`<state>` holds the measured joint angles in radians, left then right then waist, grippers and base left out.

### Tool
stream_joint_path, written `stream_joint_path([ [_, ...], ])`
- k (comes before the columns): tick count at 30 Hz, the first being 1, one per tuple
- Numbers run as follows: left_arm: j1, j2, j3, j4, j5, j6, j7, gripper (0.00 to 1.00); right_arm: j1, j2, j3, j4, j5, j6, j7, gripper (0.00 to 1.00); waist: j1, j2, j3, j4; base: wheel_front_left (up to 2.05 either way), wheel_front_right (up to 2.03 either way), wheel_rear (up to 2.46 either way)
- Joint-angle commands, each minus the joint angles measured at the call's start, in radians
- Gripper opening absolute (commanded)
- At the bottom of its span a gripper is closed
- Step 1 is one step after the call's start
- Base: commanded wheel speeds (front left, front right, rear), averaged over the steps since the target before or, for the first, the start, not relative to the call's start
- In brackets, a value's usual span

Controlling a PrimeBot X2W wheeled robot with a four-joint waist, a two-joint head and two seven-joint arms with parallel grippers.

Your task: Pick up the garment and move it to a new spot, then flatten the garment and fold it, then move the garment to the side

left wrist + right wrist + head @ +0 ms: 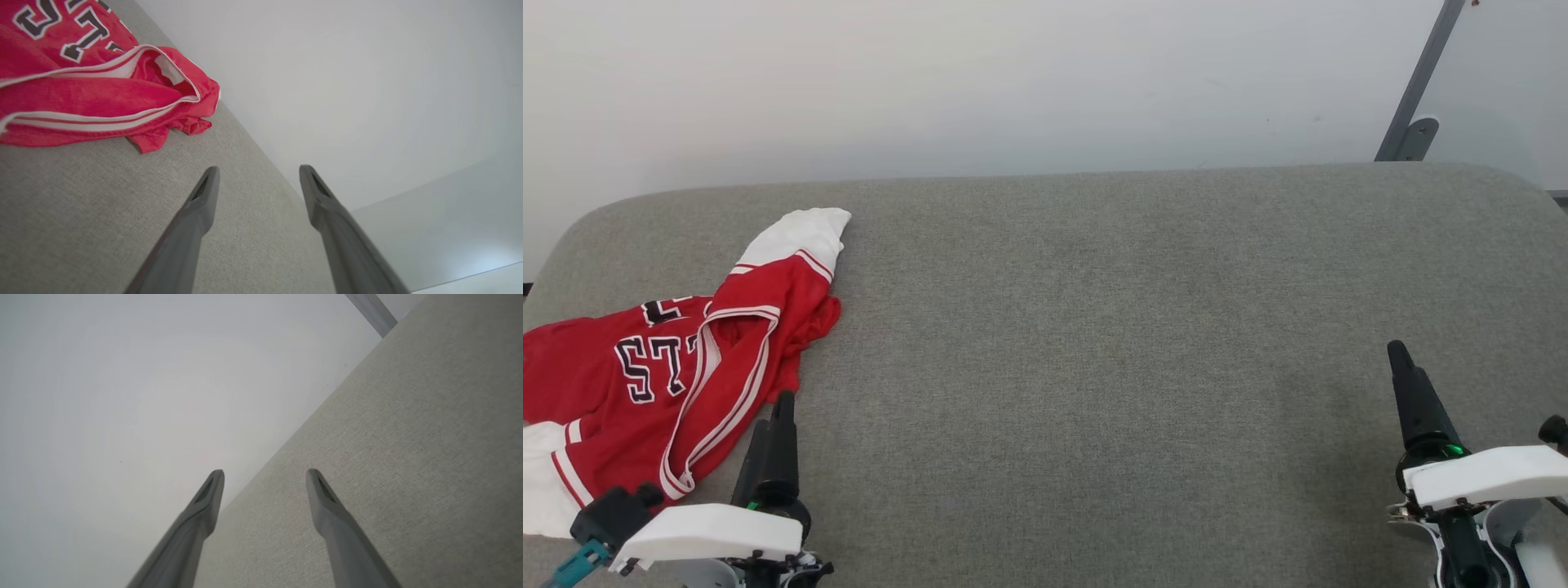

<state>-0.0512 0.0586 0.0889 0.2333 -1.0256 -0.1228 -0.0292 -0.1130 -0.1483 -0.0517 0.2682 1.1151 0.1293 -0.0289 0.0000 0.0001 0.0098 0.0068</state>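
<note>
We are looking down at a wide grey fabric surface with a pale wall behind it and a grey metal post leaning at the upper right.

The garment is lying crumpled at the far left of the surface in the head view, running off that view's left edge. 1 white sleeve is pointing towards the back edge. Black white-outlined letters are showing on the red body, and a loop of white-and-red striped trim is trailing down towards us.

Our left gripper is spreading its 2 fingers fairly wide with nothing between them. In the left wrist view they are hovering over bare grey fabric, and the garment is bunching at the upper left of that view, apart from both tips. In the head view 1 dark finger is standing just beside the garment's near right edge. It is not brushing the cloth there.

Our right gripper is holding its fingers equally wide and empty, well apart from the garment, above the right end of the surface near its front edge.
</note>
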Motion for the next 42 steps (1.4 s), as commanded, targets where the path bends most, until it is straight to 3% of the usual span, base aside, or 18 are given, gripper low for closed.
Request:
stream_joint_path([
  [1, -0.001, 0.002, -0.001, -0.016, 0.059, 0.003, -0.016, 1.00, -0.028, -0.013, 0.004, -0.020, -0.064, 0.001, -0.016, 1.00, 0.0000, -0.0001, 0.001, 0.000, 0.00, 0.00, 0.00],
  [16, 0.013, 0.008, -0.033, -0.047, 0.306, 0.040, -0.063, 1.00, -0.033, -0.029, 0.032, -0.041, -0.387, 0.002, -0.065, 1.00, 0.0000, -0.0001, 0.011, 0.000, 0.00, 0.00, 0.00],
  [32, 0.028, 0.016, -0.077, -0.068, 0.503, 0.090, -0.110, 1.00, -0.042, -0.048, 0.062, -0.052, -0.607, 0.002, -0.112, 1.00, 0.0000, -0.0001, 0.028, 0.001, 0.00, 0.00, 0.00],
  [42, 0.042, 0.016, -0.085, -0.072, 0.596, 0.095, -0.137, 1.00, -0.035, -0.050, 0.063, -0.045, -0.712, 0.002, -0.137, 1.00, 0.0000, -0.0001, 0.031, 0.008, 0.00, 0.00, 0.00],
])
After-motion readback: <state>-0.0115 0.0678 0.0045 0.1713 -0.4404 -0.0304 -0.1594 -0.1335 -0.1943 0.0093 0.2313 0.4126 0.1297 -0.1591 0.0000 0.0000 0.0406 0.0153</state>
